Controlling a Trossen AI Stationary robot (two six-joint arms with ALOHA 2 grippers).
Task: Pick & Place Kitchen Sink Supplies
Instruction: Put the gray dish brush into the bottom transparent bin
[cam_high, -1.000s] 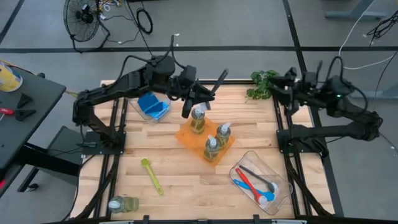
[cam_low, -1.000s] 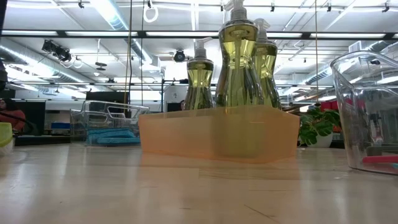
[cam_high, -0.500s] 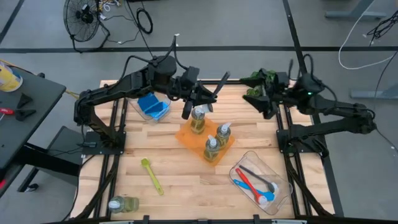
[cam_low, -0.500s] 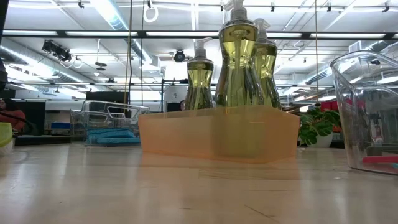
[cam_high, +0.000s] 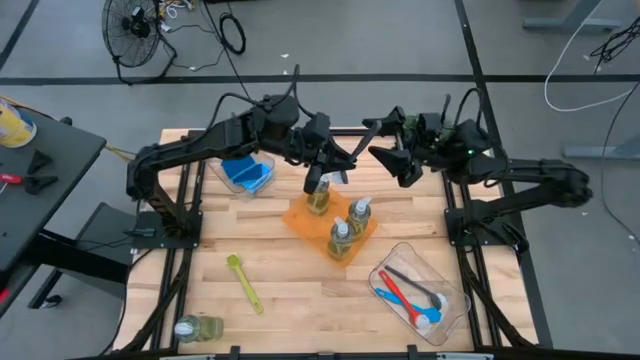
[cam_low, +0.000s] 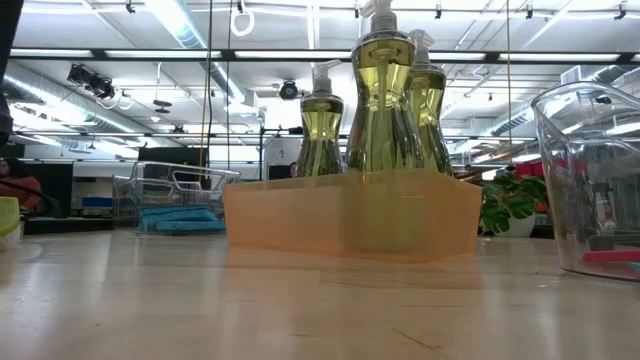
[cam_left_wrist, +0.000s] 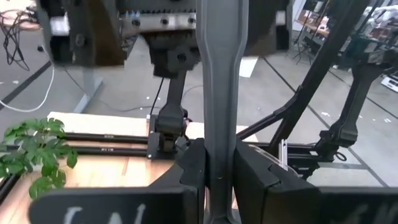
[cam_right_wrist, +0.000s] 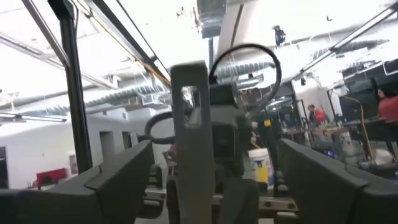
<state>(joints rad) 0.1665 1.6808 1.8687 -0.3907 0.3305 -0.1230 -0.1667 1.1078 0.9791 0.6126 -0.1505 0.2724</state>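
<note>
My left gripper (cam_high: 336, 160) is shut on a slim grey brush (cam_high: 362, 136) held over the orange tray (cam_high: 300, 222). The brush's free end slants up toward the right arm. My right gripper (cam_high: 386, 146) is open; its fingers stand on either side of that free end (cam_right_wrist: 191, 124) with gaps, touching nothing. Three soap bottles (cam_high: 340, 238) stand in the tray. A fourth bottle (cam_high: 197, 327) lies on its side at the near left corner. A yellow-green brush (cam_high: 243, 282) lies flat on the table. The low view shows no gripper. My left gripper pinches the grey brush's handle (cam_left_wrist: 221, 146) between its two fingers (cam_left_wrist: 191, 171), which lie across it. The handle runs on past the fingers toward the right arm. The brush is lifted clear, above the tray. Its other end is hidden behind the gripper.
Blue sponges lie in a clear bin (cam_high: 246, 171) at the far left. A second clear bin (cam_high: 416, 291) at the near right holds red, blue and dark brushes. A green plant (cam_left_wrist: 36, 149) stands at the far edge, behind the right arm. The near middle of the table is bare wood.
My right gripper has swung from the table's far right corner toward the left, up to the brush's free end, and has tipped its fingers upward. My left gripper, with the brush, has shifted slightly toward the right arm. The bottles and bins have stayed put.
</note>
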